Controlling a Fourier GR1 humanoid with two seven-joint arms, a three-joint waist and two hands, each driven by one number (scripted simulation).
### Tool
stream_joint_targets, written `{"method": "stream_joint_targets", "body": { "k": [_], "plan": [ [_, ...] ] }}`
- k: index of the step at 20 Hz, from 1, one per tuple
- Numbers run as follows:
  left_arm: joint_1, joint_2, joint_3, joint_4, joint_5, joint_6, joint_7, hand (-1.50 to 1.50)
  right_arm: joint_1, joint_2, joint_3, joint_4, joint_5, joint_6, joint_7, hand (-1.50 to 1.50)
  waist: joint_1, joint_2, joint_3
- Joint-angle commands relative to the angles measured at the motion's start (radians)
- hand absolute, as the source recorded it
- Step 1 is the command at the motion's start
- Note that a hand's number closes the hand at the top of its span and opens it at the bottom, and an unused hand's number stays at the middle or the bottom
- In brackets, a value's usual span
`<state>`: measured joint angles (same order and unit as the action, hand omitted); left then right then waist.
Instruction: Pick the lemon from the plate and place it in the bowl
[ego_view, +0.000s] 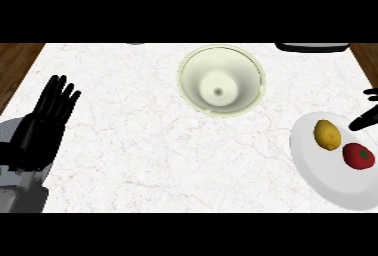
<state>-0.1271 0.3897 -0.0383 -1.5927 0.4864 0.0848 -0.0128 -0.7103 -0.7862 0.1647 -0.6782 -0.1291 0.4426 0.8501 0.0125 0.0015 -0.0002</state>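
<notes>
Resting at left, our black left hand (44, 125) shows straight, spread fingers. Of our right hand (365, 120) we see black fingers at the right edge. We find the yellow oval lemon (328, 134) on the white round plate (325, 175), just beside a red tomato (359, 155); we judge a mistaken grasp possible. The pale-green bowl (221, 80) lies well apart.

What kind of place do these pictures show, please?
Probably a kitchen counter: a white marble top with wood at its edges, a pale bowl standing on it, and a white plate holding a lemon and a tomato.
</notes>
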Motion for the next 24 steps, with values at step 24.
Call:
{"method": "stream_joint_targets", "body": {
  "k": [24],
  "plan": [
    [0.031,-0.072,0.117,-0.052,-0.072,-0.098,0.073,0.0,0.198,0.212,-0.097,-0.209,0.313,-0.167,-0.022,-1.5,-0.006,-0.002,0.0]
  ]
}}
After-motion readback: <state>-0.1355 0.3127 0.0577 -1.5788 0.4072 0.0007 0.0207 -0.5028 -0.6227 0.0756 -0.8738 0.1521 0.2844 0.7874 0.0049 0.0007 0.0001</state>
